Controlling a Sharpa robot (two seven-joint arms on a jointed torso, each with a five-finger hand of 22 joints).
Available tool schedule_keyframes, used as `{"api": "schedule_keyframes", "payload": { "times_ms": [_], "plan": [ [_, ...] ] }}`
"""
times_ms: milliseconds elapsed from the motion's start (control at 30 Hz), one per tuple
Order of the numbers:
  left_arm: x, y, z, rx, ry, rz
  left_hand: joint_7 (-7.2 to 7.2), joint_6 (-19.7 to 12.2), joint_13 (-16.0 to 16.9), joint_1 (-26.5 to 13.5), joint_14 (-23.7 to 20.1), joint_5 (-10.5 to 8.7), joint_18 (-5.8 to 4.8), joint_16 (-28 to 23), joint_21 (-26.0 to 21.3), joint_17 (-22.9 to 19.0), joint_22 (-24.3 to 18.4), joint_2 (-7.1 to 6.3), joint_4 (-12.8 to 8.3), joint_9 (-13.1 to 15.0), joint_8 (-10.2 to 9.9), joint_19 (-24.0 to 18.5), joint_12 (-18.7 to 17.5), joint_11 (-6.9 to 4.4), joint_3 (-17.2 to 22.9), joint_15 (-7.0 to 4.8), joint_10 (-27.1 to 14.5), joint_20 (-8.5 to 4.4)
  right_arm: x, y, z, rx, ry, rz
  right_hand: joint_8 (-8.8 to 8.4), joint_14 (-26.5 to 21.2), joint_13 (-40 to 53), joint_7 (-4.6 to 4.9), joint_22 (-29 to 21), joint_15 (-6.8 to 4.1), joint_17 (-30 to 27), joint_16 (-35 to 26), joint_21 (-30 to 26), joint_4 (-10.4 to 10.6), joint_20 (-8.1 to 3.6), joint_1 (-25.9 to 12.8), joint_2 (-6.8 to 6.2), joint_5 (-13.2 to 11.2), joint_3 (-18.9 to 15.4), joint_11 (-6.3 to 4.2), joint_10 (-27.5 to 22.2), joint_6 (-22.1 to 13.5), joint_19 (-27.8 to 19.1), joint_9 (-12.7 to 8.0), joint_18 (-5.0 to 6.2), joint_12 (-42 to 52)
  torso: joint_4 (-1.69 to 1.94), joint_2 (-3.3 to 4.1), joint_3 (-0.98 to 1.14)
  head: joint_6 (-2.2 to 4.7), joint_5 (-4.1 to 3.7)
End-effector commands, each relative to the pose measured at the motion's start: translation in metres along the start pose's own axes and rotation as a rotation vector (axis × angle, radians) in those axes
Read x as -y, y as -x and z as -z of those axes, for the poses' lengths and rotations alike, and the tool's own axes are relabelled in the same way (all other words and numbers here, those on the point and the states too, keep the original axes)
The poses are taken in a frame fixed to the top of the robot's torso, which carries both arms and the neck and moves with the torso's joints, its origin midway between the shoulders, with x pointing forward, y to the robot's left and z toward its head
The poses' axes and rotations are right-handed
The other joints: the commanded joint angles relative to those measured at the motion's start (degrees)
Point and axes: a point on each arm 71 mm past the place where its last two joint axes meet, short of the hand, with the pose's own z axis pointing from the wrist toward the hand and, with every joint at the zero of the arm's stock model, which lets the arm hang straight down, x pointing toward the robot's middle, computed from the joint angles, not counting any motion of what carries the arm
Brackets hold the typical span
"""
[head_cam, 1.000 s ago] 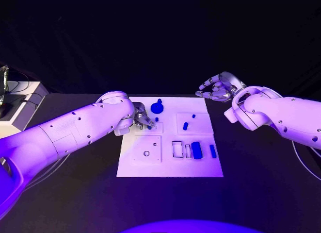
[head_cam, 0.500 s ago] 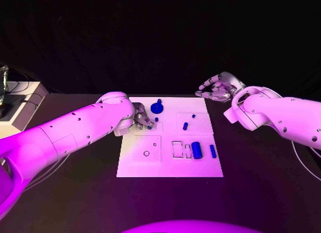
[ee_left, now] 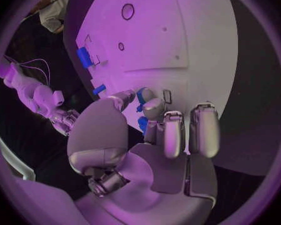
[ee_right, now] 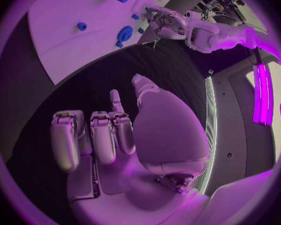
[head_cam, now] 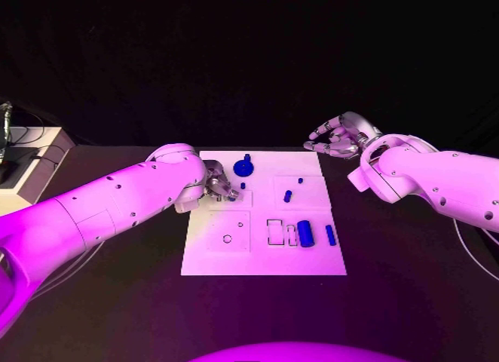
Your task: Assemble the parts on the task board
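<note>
The white task board (head_cam: 261, 253) lies in the middle of the table. My left hand (head_cam: 219, 187) hovers low over its far left panel, fingers curled in. In the left wrist view my thumb and a fingertip (ee_left: 154, 105) pinch a small blue part (ee_left: 143, 124). A small blue peg (head_cam: 243, 185) stands just beside the hand, and a round blue part (head_cam: 244, 167) sits beyond it. My right hand (head_cam: 338, 136) hangs above the table past the board's far right corner, fingers loosely bent and holding nothing.
Two small blue pieces (head_cam: 288, 195) sit on the far right panel. A thick blue block (head_cam: 305, 232) and a thin blue bar (head_cam: 330, 234) lie by the slots at the near right. A ring mark (head_cam: 227, 238) shows near left. A white box (head_cam: 32, 170) stands at the table's left.
My left hand has shifted very slightly over the board's far left panel. The right hand and the parts on the board have stayed where they were.
</note>
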Motion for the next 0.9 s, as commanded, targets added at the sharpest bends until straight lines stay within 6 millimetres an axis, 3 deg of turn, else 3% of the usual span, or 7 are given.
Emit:
{"api": "schedule_keyframes", "payload": {
  "times_ms": [33,133,167,600,633,833,900],
  "plan": [
    [-0.003,-0.005,0.000,-0.013,0.007,0.004,0.12,0.30,-0.23,0.04,5.95,-4.63,-0.48,0.19,-0.25,15.09,1.87,0.56,0.16,0.33,-0.60,0.03,0.43,0.03,-2.45,-0.24,-0.48,-0.27,0.000,0.000,0.000,-0.008,0.013,0.002,0.24,5.04,13.64,0.09,12.22,-0.21,11.22,-0.25,-0.35,0.14,-0.18,-0.67,-0.12,0.17,-0.03,-0.23,4.34,-0.43,4.26,0.07,0.64,-0.38,0.03,-0.01,-0.02,-0.10,-0.06],
    [-0.003,-0.004,0.001,-0.007,0.003,0.011,0.11,0.46,-0.53,0.06,5.95,-11.33,-0.46,0.19,-0.33,15.09,1.84,1.77,0.21,0.78,-1.08,-0.02,0.55,0.03,-5.79,-0.23,-0.58,-0.24,0.000,0.000,0.000,-0.007,0.013,0.002,0.24,5.04,13.64,0.09,12.22,-0.21,11.22,-0.25,-0.35,0.14,-0.18,-0.67,-0.12,0.17,-0.03,-0.23,4.34,-0.43,4.26,0.07,0.64,-0.38,0.02,-0.01,-0.03,-0.14,-0.13],
    [-0.003,-0.004,0.001,-0.005,0.003,0.013,0.12,0.47,-0.54,0.02,5.95,-11.64,-0.47,0.19,-0.30,15.09,1.90,1.86,0.24,0.82,-1.11,0.02,0.56,0.02,-6.06,-0.22,-0.59,-0.25,0.000,0.000,0.000,-0.007,0.013,0.002,0.24,5.04,13.64,0.09,12.22,-0.21,11.22,-0.25,-0.35,0.14,-0.18,-0.67,-0.12,0.17,-0.03,-0.23,4.34,-0.43,4.26,0.07,0.64,-0.38,0.02,-0.02,-0.02,-0.18,-0.14],
    [-0.002,0.016,0.016,0.038,-0.049,0.109,0.17,0.36,-0.59,-1.23,5.83,-12.26,-0.37,0.00,-0.55,14.69,1.53,2.98,0.33,1.44,-1.41,-0.22,0.82,0.05,-11.24,-0.22,-0.80,-0.24,0.001,0.000,0.001,-0.006,0.009,0.002,0.26,5.03,13.63,0.09,12.21,-0.21,11.18,-0.27,-0.37,0.16,-0.19,-0.79,-0.12,0.21,-0.07,-0.23,4.33,-0.45,4.26,0.08,0.64,-0.39,0.10,-0.07,0.02,-0.27,-0.19],
    [-0.002,0.018,0.017,0.041,-0.053,0.116,0.18,0.26,-0.73,-0.73,5.81,-12.25,-0.35,-0.05,-0.63,14.60,1.44,3.80,0.32,1.70,-1.51,-0.28,0.85,0.06,-13.27,-0.22,-0.95,-0.23,0.002,0.000,0.001,-0.006,0.009,0.002,0.26,5.03,13.63,0.09,12.21,-0.21,11.18,-0.27,-0.37,0.16,-0.19,-0.79,-0.12,0.21,-0.07,-0.23,4.33,-0.45,4.26,0.08,0.64,-0.39,0.08,-0.07,0.03,-0.28,-0.18],
    [-0.006,0.030,0.024,0.070,-0.068,0.173,0.47,-0.48,-2.32,0.48,5.49,-12.24,-0.05,-0.61,-1.34,13.50,0.11,5.02,0.31,1.98,-2.06,-1.16,-0.01,0.32,-16.14,-0.03,-2.03,-0.11,0.002,0.000,0.001,-0.006,0.008,0.002,0.26,5.03,13.63,0.09,12.21,-0.21,11.18,-0.27,-0.37,0.16,-0.19,-0.79,-0.12,0.21,-0.07,-0.23,4.33,-0.45,4.26,0.08,0.64,-0.39,0.03,-0.08,0.02,-0.21,-0.18],
    [-0.009,0.035,0.026,0.083,-0.077,0.213,1.34,-2.39,-5.65,3.07,4.78,-12.18,0.47,-1.83,-2.66,11.19,-2.28,6.09,0.30,1.62,-3.59,-2.82,-2.21,1.08,-17.16,0.59,-4.51,0.27,0.003,0.000,0.002,-0.005,0.007,0.003,0.26,5.03,13.63,0.09,12.21,-0.21,11.18,-0.27,-0.37,0.16,-0.19,-0.79,-0.12,0.21,-0.07,-0.23,4.33,-0.45,4.26,0.08,0.64,-0.39,0.03,-0.05,0.02,-0.17,-0.21]
  ]
}}
